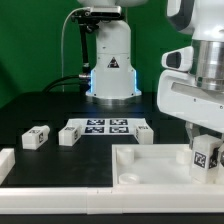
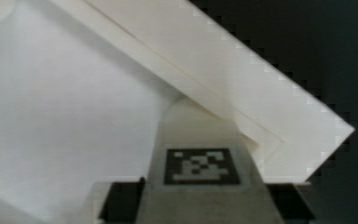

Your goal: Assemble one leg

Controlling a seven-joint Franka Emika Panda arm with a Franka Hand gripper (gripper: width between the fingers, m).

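Observation:
My gripper is shut on a leg, a small white block with a black-and-white tag. I hold it upright over the exterior view's right end of the large white recessed panel. In the wrist view the leg sits between my two dark fingers, tag facing the camera, and points down at a corner of the panel by its raised rim. Whether the leg touches the panel is hidden. My gripper is closed on both sides of it.
Three more legs lie on the dark table: two on the exterior view's left and one beside the marker board. A white rail runs along the front. The arm's base stands behind.

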